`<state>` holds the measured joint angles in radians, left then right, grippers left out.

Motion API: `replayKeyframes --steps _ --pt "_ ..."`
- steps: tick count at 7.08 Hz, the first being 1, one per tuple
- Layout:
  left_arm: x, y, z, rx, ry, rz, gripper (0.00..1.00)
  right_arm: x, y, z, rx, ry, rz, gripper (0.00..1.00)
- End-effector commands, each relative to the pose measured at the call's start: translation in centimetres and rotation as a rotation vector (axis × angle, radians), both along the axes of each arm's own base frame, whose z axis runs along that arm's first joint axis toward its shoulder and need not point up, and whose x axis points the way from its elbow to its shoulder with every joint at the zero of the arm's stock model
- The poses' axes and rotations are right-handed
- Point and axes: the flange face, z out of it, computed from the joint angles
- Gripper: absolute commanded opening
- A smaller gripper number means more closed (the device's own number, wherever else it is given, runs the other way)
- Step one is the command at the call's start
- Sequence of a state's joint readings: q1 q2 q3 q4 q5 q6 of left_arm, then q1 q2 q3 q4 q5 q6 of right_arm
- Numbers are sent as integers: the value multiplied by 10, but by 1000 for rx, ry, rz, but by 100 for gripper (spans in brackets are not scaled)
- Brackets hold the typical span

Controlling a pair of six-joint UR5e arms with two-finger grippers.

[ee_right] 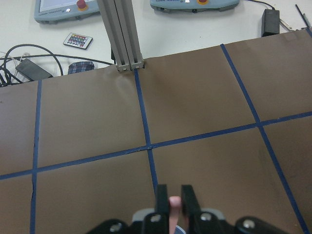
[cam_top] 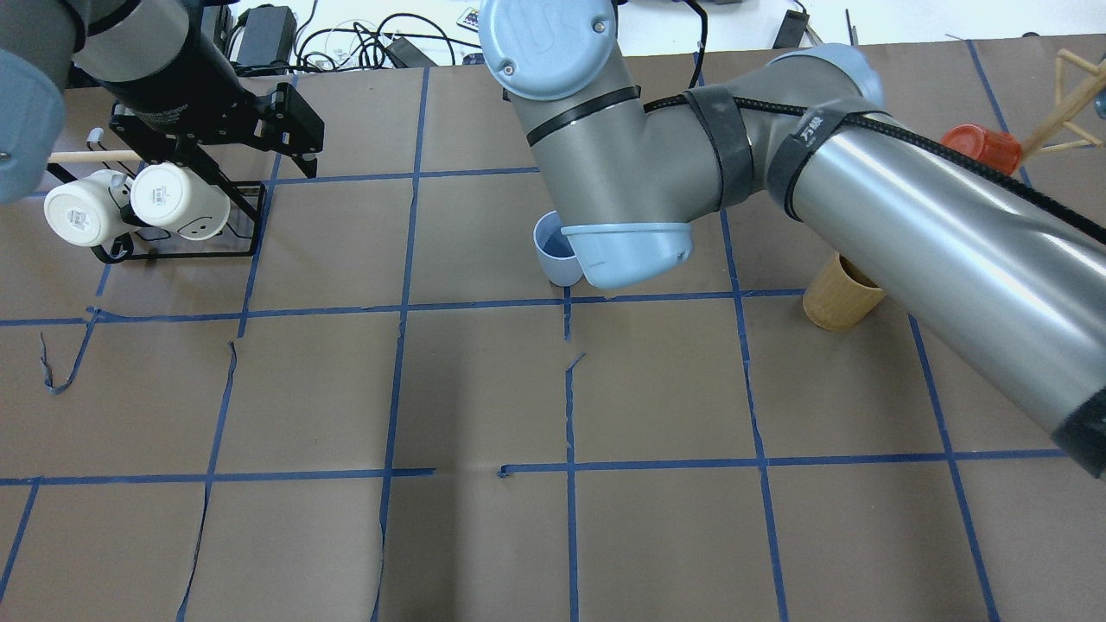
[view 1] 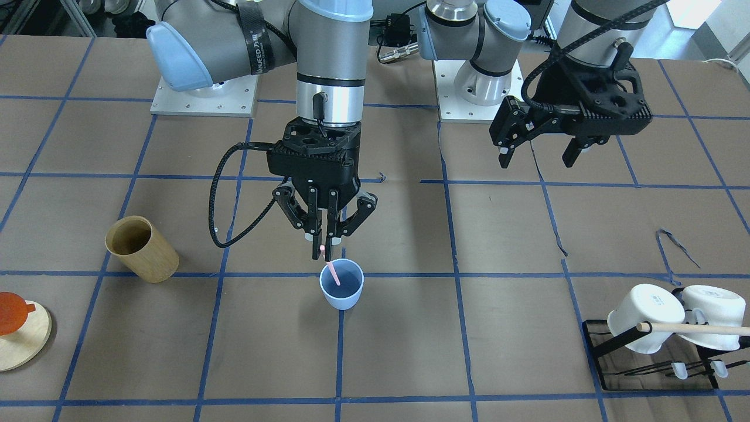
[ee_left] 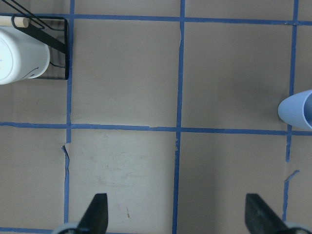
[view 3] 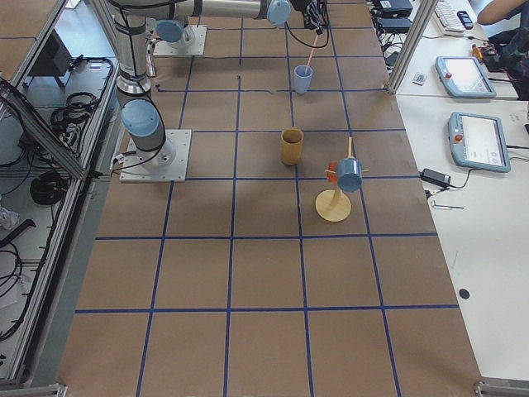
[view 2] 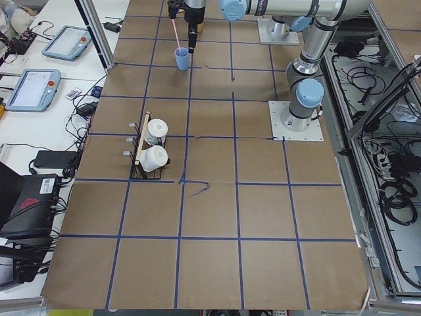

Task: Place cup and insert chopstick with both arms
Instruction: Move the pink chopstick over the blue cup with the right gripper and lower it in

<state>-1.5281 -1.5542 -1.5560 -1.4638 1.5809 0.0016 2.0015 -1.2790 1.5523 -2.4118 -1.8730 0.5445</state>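
Note:
The light blue cup (view 1: pixel 341 285) stands upright on the table near the middle. It also shows in the overhead view (cam_top: pixel 553 251), half hidden under my right arm. My right gripper (view 1: pixel 324 246) hangs straight above the cup's rim, shut on the top of the pale pink chopstick (view 1: pixel 333 271). The stick's lower end is inside the cup. The right wrist view shows the stick's top (ee_right: pixel 174 204) pinched between the fingers. My left gripper (view 1: pixel 538 158) is open and empty, raised over the table near its base. In the left wrist view the cup (ee_left: pixel 297 109) is at the right edge.
A tan wooden cylinder (view 1: pixel 142 249) stands on the right arm's side of the cup. A black rack (view 1: pixel 650 351) holds two white mugs (view 1: pixel 644 319) and a long wooden dowel (view 1: pixel 697 329). A wooden stand (view 1: pixel 20 337) holds an orange cup (view 1: pixel 9 312).

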Motion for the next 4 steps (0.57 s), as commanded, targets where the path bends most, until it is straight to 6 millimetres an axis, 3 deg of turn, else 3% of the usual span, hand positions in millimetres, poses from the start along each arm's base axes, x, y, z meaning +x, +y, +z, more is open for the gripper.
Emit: replayKeyframes --steps 1,4 --pt "1 0 4 -13 -7 1 100 -3 3 17 -17 0 13 100" --pt "0 1 10 -25 -10 -1 100 -34 7 87 143 98 40 100"
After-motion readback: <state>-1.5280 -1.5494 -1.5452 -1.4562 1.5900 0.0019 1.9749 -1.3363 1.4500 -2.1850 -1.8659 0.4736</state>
